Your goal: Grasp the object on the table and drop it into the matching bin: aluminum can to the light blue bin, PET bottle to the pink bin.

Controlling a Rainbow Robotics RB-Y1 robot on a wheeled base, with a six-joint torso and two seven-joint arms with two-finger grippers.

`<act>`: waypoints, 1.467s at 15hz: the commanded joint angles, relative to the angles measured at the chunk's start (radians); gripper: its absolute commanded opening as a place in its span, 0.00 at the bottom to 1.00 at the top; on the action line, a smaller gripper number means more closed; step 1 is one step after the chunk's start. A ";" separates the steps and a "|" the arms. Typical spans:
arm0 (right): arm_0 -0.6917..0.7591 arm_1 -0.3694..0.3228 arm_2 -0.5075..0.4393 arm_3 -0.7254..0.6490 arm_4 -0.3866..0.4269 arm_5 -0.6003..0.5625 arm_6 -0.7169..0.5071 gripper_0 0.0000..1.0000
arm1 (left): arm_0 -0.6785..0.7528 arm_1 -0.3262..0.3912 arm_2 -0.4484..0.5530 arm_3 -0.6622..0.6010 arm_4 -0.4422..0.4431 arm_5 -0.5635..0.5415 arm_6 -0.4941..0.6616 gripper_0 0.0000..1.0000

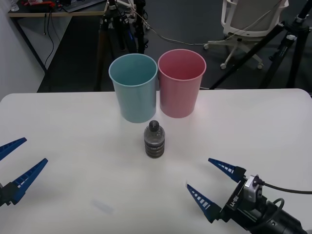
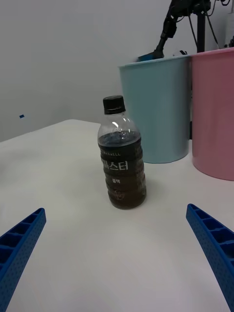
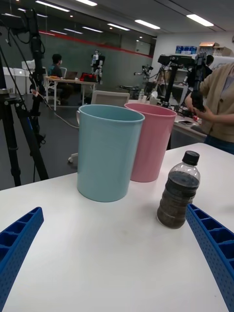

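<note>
A white table [image 1: 58, 126] spans the front view. Two round bins stand upright side by side toward its far edge, touching or nearly so: the light blue bin [image 1: 133, 87] on the left and the pink bin [image 1: 181, 82] on the right. Just in front of them, about level with the gap between the two, a small clear bottle [image 1: 154, 140] with a dark cap stands upright on the bare tabletop, apart from both bins, and looks dark through most of its body with a clearer top. The right gripper [image 1: 213, 185] sits low over the table's near right area, its blue ribbed fingers spread wide apart and pointing toward the bottle, holding nothing. In the right wrist view the bottle [image 2: 121, 155] stands centred between the two spread fingers, some way beyond their tips. The left gripper [image 1: 18, 161] hovers at the near left edge, well apart from the bottle, fingers likewise spread and empty.
</note>
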 commanded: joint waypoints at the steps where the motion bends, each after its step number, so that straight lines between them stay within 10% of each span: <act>1: 0.000 0.027 0.042 0.000 0.004 0.052 0.027 1.00 | 0.000 0.000 0.000 0.000 0.000 0.000 0.000 1.00; 22: -0.053 0.151 0.226 0.001 0.012 0.425 0.162 1.00 | 0.000 0.000 0.000 0.000 0.000 0.000 0.000 1.00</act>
